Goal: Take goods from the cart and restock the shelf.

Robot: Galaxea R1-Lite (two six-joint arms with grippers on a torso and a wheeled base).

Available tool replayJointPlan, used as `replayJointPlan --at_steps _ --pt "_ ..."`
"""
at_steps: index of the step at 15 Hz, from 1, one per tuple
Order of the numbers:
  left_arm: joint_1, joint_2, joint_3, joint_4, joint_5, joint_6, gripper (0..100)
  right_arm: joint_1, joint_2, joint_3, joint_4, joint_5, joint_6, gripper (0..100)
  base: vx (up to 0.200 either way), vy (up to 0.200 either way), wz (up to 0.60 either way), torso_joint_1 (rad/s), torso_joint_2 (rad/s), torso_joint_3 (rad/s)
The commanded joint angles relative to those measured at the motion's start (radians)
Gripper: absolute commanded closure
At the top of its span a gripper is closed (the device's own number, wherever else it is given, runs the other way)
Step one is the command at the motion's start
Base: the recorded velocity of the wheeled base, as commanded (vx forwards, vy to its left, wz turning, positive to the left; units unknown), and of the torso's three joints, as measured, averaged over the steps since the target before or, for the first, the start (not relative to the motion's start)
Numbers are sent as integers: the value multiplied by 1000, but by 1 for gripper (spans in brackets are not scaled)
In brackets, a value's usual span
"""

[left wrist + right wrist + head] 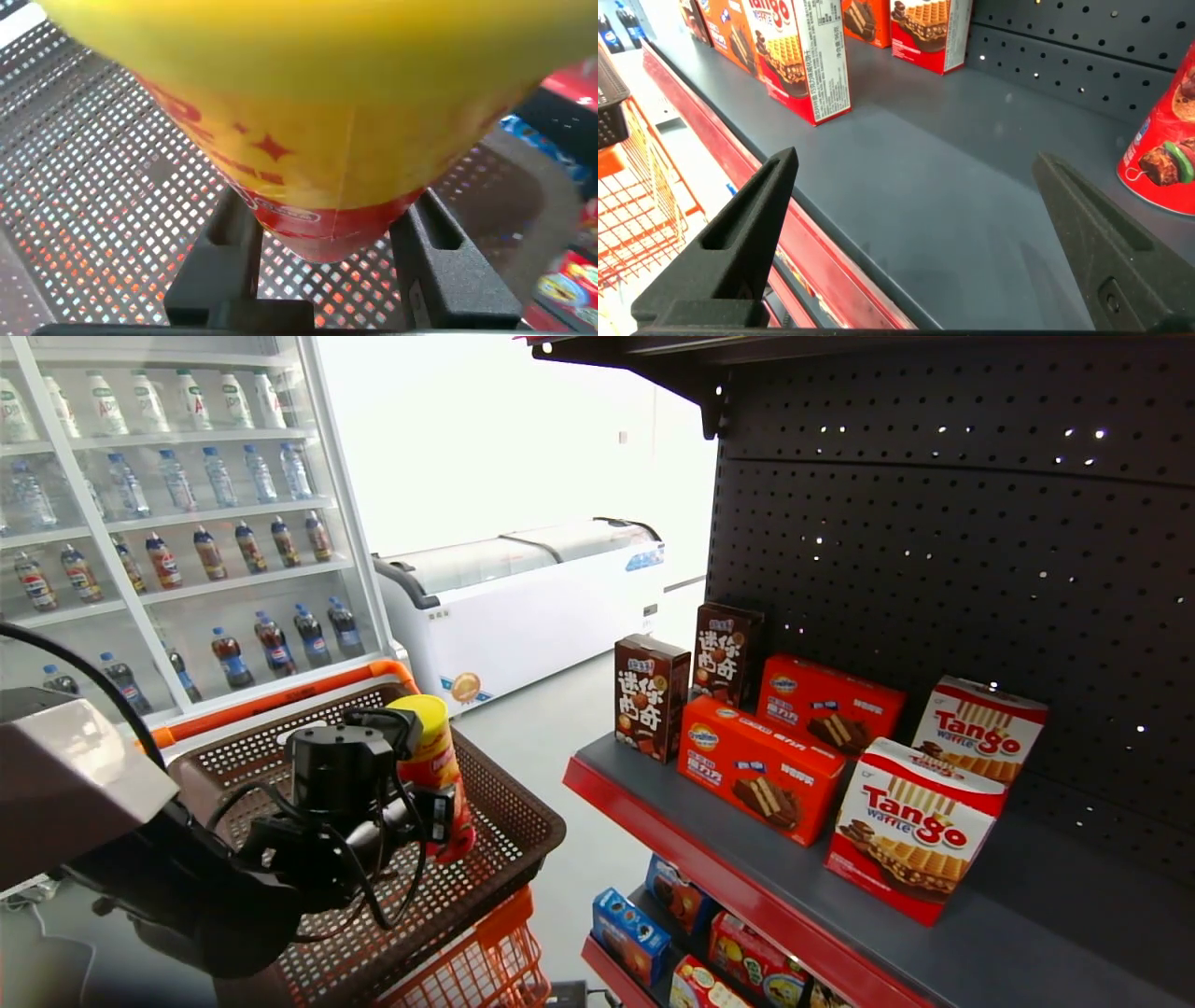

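Canister [439,756], yellow lid and red-yellow label, sits upright over the brown cart basket [532,826], left of the shelf [1008,933]. Shelf deck is grey with a red front lip and black pegboard back. On it, in rows: two brown boxes [651,695], two orange boxes [761,770], two waffle boxes [910,831]. Drinks cooler [187,523] and chest freezer [523,607] stand behind the cart. Left gripper [327,224] clamps the canister's lower part, one finger each side. Right gripper [915,201] is spread wide over the shelf deck, near a red packet [1162,140].
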Motion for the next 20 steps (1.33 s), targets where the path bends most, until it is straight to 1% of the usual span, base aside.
replayJointPlan --at_steps 1,2,3,4,5,6,7,8,9,10,11,15,16,17,18,19,20 --pt "0 -129 -36 84 -83 15 100 -1 2 0 0 0 0 0 0 0 0 0 0 0" --pt "6 -190 -57 176 -181 47 100 -1 2 0 0 0 0 0 0 0 0 0 0 0" --pt "6 -212 -62 206 -201 53 100 -1 2 0 0 0 0 0 0 0 0 0 0 0" --pt "6 -259 -94 289 -251 55 100 -1 2 0 0 0 0 0 0 0 0 0 0 0" --pt "6 -310 -132 380 -314 53 100 -1 2 0 0 0 0 0 0 0 0 0 0 0" --pt "6 -330 -146 416 -339 52 100 -1 2 0 0 0 0 0 0 0 0 0 0 0" --pt "4 -376 -177 489 -396 50 100 -1 2 0 0 0 0 0 0 0 0 0 0 0" --pt "4 -443 -203 581 -494 44 100 -1 2 0 0 0 0 0 0 0 0 0 0 0" --pt "1 -483 -209 628 -541 41 100 -1 2 0 0 0 0 0 0 0 0 0 0 0" --pt "1 -514 -208 659 -566 41 100 -1 2 0 0 0 0 0 0 0 0 0 0 0" --pt "-3 -554 -192 673 -570 46 100 -1 2 0 0 0 0 0 0 0 0 0 0 0" --pt "-5 -620 -191 676 -569 47 100 -1 2 0 0 0 0 0 0 0 0 0 0 0" --pt "-14 -636 -191 677 -563 58 100 -1 2 0 0 0 0 0 0 0 0 0 0 0" --pt "-23 -667 -172 694 -554 78 100 -1 2 0 0 0 0 0 0 0 0 0 0 0" --pt "-23 -681 -160 711 -554 84 100 -1 2 0 0 0 0 0 0 0 0 0 0 0" --pt "-23 -738 -128 771 -554 109 100 -1 2 0 0 0 0 0 0 0 0 0 0 0" --pt "-34 -776 -122 812 -554 115 100 -1 2 0 0 0 0 0 0 0 0 0 0 0"
